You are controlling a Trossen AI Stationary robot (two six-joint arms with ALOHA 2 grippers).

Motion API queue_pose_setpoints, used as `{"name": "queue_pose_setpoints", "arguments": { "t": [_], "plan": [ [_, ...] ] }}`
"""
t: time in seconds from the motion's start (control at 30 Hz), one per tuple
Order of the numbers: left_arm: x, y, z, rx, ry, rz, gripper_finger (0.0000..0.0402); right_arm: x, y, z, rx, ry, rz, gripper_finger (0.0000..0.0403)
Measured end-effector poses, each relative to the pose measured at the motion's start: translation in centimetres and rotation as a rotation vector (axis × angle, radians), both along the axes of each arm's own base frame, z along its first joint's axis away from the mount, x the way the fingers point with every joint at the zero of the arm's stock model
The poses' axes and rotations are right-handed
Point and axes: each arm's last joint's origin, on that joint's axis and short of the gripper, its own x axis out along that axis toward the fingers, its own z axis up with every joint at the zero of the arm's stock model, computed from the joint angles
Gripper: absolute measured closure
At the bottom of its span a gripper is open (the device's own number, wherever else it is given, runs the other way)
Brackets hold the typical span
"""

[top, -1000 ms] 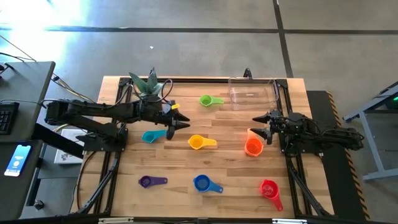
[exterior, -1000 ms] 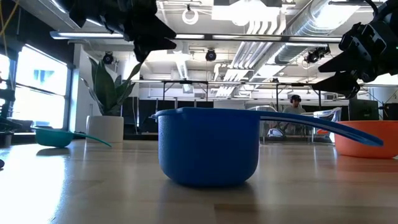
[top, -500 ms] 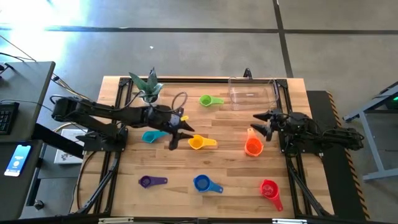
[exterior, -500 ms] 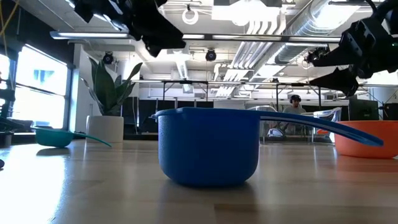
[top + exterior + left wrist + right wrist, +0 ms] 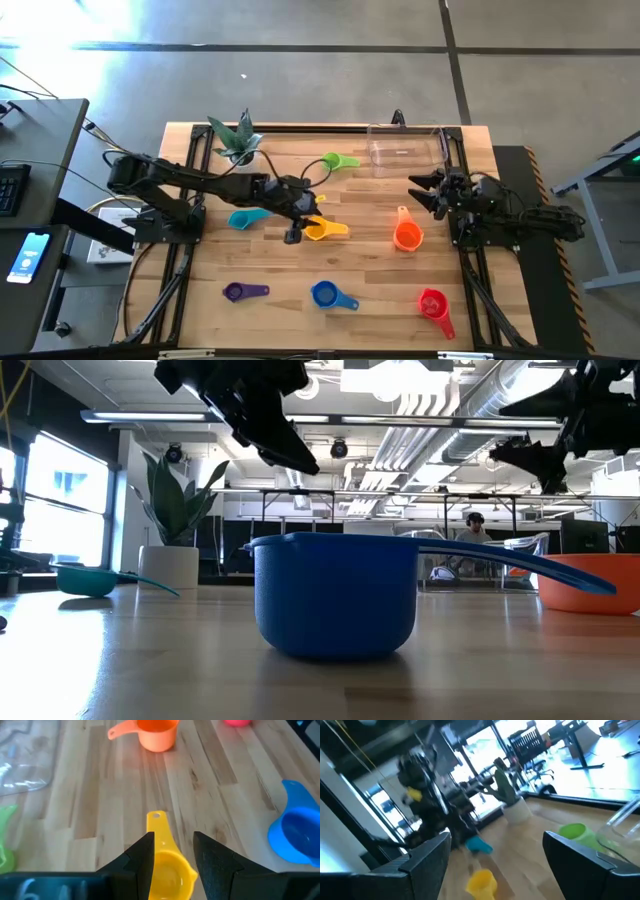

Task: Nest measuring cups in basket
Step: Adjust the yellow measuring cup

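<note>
Seven measuring cups lie apart on the wooden table: green (image 5: 338, 161), teal (image 5: 245, 218), yellow (image 5: 322, 229), orange (image 5: 406, 235), purple (image 5: 240, 292), blue (image 5: 328, 295) and red (image 5: 433, 303). The clear basket (image 5: 405, 150) stands at the far right. My left gripper (image 5: 173, 840) hangs open above the yellow cup (image 5: 167, 870), slanting down, a finger on either side of its bowl and clear of it. My right gripper (image 5: 415, 191) is open and level, held high near the table's right edge, beyond the orange cup.
A white pot with a green plant (image 5: 235, 140) stands at the far left, behind my left arm. Bare wood lies between the cups in the table's middle. In the low view the blue cup (image 5: 335, 595) fills the foreground.
My left gripper has gone toward the table's right and near edges, sunk a little and rolled, from beside the teal cup to over the yellow cup. My right gripper has tipped up to level and risen slightly. No cup has moved.
</note>
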Motion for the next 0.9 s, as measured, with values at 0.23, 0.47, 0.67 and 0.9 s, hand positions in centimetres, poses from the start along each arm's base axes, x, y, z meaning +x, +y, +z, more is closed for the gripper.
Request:
{"name": "queue_pose_setpoints", "arguments": {
  "t": [0.23,0.47,0.67,0.9],
  "plan": [
    [0.7,-0.7,-2.0,0.001,0.074,-0.02,0.0277,-0.1,0.0,0.5,0.007,-0.053,-0.007,0.0094],
    [0.9,-0.7,-3.5,0.002,0.144,-0.021,0.028,-0.1,0.0,0.5,0.007,-0.052,-0.007,0.0094],
    [0.8,-1.2,-4.8,0.006,0.223,-0.037,0.0286,0.0,0.0,0.4,-0.038,-0.034,-0.012,0.0094],
    [0.8,-2.0,-6.0,0.032,0.282,-0.084,0.0288,0.0,0.0,0.3,-0.036,-0.025,-0.011,0.0094]
  ]
}}
